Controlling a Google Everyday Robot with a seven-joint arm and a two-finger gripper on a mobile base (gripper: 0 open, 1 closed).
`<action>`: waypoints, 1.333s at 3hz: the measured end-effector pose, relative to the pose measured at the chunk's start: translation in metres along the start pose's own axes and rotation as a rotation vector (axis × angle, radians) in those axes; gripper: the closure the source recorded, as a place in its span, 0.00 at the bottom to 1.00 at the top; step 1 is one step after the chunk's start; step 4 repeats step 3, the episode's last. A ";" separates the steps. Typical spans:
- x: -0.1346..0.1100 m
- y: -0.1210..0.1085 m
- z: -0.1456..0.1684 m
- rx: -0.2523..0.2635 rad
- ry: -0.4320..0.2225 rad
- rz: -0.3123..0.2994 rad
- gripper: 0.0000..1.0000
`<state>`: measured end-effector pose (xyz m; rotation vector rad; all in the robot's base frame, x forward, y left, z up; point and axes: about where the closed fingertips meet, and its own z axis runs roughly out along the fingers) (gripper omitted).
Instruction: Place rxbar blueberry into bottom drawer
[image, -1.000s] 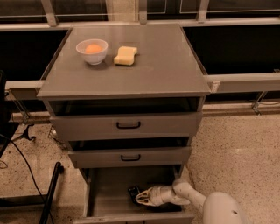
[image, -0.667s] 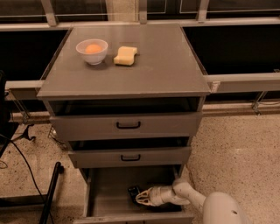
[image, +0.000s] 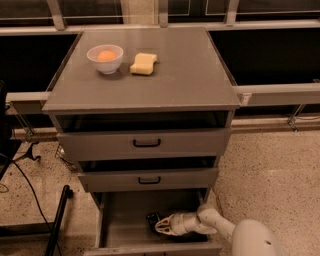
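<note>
The bottom drawer (image: 125, 210) is pulled out and shows its plain grey inside. My gripper (image: 161, 226) reaches into it from the right, low over the drawer floor. The rxbar blueberry (image: 152, 219), a small dark bar, sits inside the drawer right at the gripper's tip, touching it or nearly so. I cannot tell whether the bar rests on the floor or is held. My white arm (image: 215, 225) comes in over the drawer's right side.
The two upper drawers (image: 145, 144) with black handles stand slightly open above the bottom one. On the cabinet top are a white bowl (image: 105, 58) with an orange thing in it and a yellow sponge (image: 143, 63). A black pole (image: 57, 220) and cables lie on the floor at left.
</note>
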<state>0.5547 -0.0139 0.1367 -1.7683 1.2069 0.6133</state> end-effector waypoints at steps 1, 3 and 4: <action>0.000 0.000 0.000 0.000 0.000 0.000 0.15; 0.000 0.000 0.000 0.000 0.000 0.000 0.00; 0.000 0.000 0.000 0.000 0.000 0.000 0.00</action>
